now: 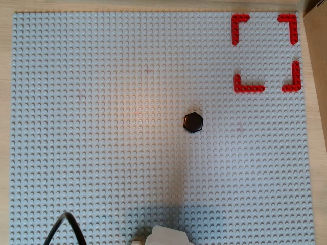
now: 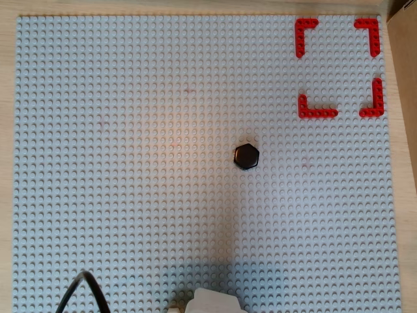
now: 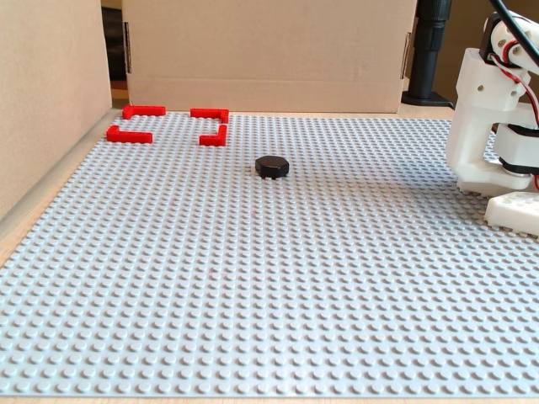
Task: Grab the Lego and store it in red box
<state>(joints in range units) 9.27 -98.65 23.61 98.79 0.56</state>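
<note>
The Lego [image 1: 193, 122] sits flat on the gray studded plate [image 1: 102, 153], well apart from the red box [image 1: 265, 52] and outside it. The robot arm [image 3: 493, 126] waits far off; its hand is out of sight. The smooth piece might slip when pinched.

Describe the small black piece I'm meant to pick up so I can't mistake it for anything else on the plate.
Start at the large grey studded baseplate. Near its middle sits the small glossy black hexagonal Lego piece, low and flat, standing alone. It lies outside the square outline of four red L-shaped corner pieces in the plate's corner, and it is the only dark item on the studs.
</note>
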